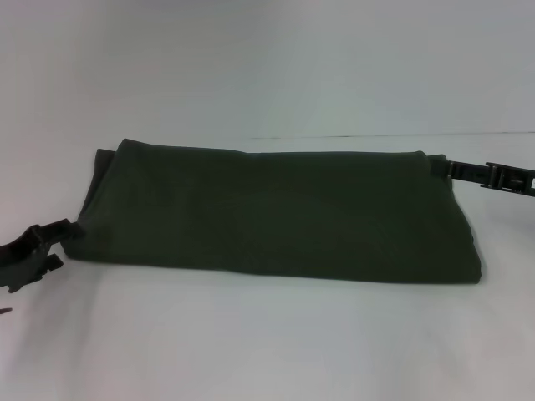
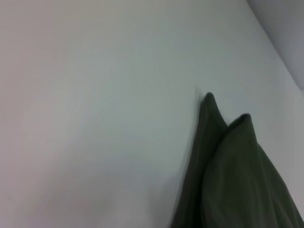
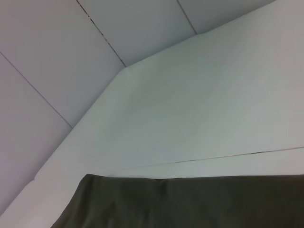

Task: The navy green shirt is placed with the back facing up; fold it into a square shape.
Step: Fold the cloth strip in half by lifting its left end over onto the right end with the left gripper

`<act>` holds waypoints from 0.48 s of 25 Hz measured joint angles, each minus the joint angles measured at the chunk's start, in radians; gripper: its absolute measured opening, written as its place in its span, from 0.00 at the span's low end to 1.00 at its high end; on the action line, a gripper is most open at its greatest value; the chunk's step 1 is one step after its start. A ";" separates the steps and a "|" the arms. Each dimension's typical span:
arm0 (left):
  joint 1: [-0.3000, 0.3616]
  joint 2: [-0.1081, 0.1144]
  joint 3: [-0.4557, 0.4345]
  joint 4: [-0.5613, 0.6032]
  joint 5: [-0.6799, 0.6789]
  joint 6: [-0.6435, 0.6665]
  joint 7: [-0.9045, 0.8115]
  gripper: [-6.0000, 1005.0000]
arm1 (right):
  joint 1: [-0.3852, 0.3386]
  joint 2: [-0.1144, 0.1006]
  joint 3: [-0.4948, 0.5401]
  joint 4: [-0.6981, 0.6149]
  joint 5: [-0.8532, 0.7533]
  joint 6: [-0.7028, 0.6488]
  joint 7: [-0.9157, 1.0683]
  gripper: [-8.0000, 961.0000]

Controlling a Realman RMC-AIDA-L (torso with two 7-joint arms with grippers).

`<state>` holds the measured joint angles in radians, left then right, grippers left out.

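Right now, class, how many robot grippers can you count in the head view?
2. The left gripper sits at the navy green shirt's near left corner; the right gripper is over its far right corner.

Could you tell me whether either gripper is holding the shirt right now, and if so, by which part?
The left is not holding it: it is open. For the right it cannot be told. The left gripper meets the navy green shirt at its near-left corner, the right gripper is over its far-right corner.

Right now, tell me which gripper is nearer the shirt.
It cannot be told. The left gripper is at the near left corner of the shirt; the right gripper is over its far right corner, at a height that can't be made out.
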<state>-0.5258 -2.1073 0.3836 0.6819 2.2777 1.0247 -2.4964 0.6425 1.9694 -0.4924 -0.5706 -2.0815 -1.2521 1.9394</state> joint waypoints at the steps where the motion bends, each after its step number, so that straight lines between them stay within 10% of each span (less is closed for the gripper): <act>1: 0.001 0.000 0.000 0.000 0.000 0.008 0.000 0.72 | 0.000 0.000 0.000 0.000 0.000 0.000 0.000 0.77; 12: -0.024 -0.005 0.014 -0.042 0.000 0.003 0.006 0.72 | 0.003 0.000 0.000 0.000 0.000 0.002 0.001 0.77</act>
<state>-0.5496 -2.1128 0.3974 0.6403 2.2780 1.0274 -2.4904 0.6454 1.9695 -0.4923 -0.5706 -2.0815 -1.2501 1.9404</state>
